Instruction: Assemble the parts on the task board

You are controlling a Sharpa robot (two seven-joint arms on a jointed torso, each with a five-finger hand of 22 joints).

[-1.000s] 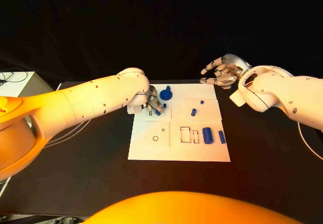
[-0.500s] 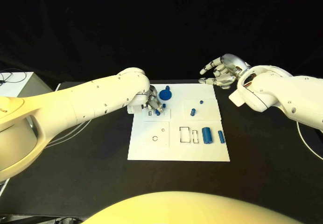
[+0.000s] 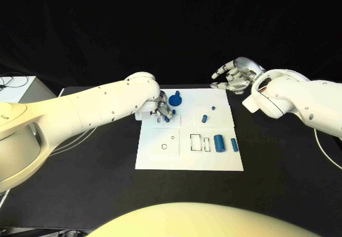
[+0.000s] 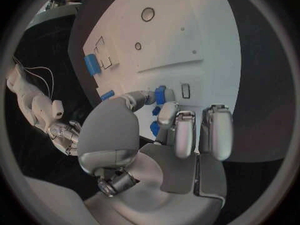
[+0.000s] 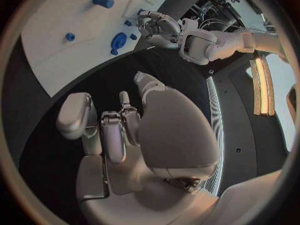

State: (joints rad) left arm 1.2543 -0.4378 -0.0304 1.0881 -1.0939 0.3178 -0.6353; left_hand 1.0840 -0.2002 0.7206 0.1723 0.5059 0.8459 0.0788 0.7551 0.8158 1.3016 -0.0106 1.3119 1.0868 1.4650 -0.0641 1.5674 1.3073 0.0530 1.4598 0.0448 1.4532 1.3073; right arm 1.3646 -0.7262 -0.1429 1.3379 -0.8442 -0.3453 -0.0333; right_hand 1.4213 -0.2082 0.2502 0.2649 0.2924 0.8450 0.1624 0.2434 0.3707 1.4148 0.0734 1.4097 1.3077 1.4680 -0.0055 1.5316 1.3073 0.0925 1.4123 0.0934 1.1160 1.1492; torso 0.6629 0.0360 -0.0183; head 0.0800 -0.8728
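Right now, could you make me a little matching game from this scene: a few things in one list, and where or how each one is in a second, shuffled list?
Things:
1. left hand
2. right hand
3. round blue knob
4. two blue cylinders

Places or states:
A. hangs over bare black table, holding nothing
B. lie side by side near the white board's right edge
C. fingers down on a small blue piece on the board
D. sits at the board's far edge

Pairs: 1-C, 2-A, 3-D, 4-B
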